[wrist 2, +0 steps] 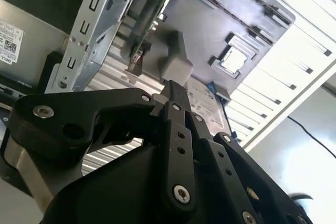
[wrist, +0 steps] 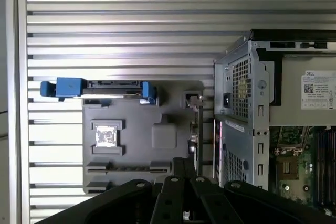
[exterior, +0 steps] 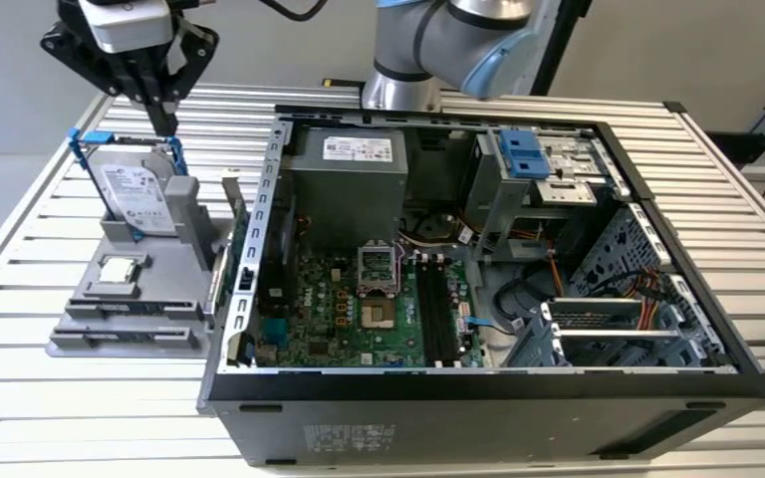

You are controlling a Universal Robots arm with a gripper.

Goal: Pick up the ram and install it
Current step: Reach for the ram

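Up over the grey holder (exterior: 127,334) with the ram (exterior: 231,201), the hand (exterior: 163,118) hangs pinched together, empty

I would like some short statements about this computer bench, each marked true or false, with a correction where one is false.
1. The black gripper hangs over the grey plastic holder, outside the black open computer case. True.
2. The gripper holds the long, narrow, dark ram stick. False: it holds nothing. The ram stands on edge at the side of the holder nearest the case.
3. The silver hard drive in a blue frame stands upright in the holder. True.
4. The small square silver processor chip sits in the socket of the green motherboard. False: the processor chip lies in a recess of the grey holder, not on the motherboard.
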